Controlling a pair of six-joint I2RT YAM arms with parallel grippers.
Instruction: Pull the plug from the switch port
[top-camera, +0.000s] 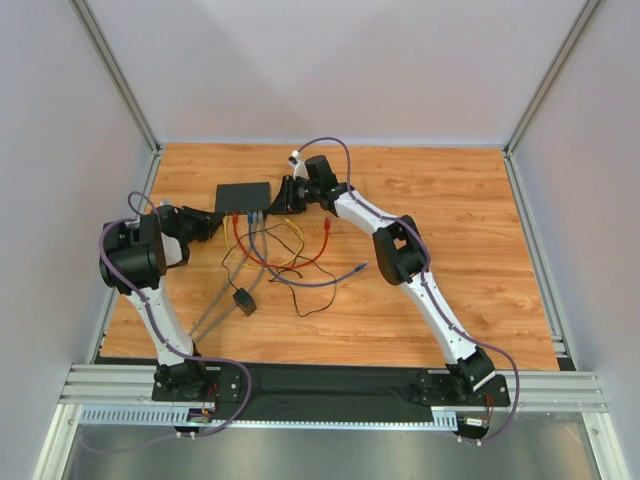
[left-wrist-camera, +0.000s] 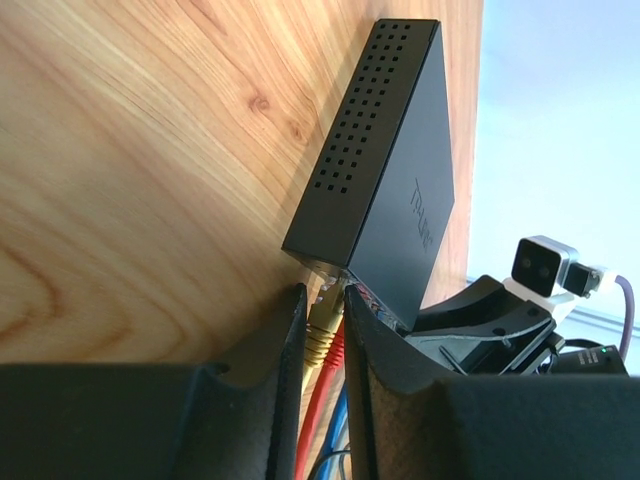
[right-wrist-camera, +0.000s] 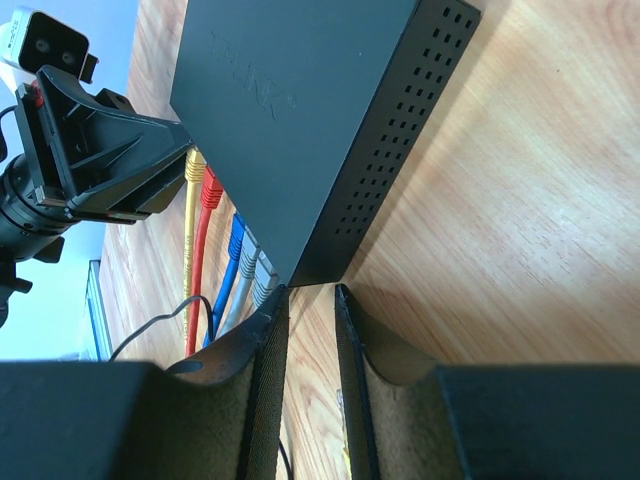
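At switch (top-camera: 245, 196), L hand (left-wrist-camera: 325, 296) around yellow plug (left-wrist-camera: 324, 326)

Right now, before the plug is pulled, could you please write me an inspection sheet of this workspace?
Surface: wooden table, flat.
Job's things: black switch lying flat; yellow plug seated in its port row.
Clutter: small black adapter on a thin wire, nearer the arms' bases.
Grippers: left gripper flanks the yellow plug, contact unclear; right gripper open at the switch's corner.
Cables: red cable, blue cable and grey cable plugged in beside the yellow one; loose ends on the table.
Surroundings: pale walls, aluminium frame.
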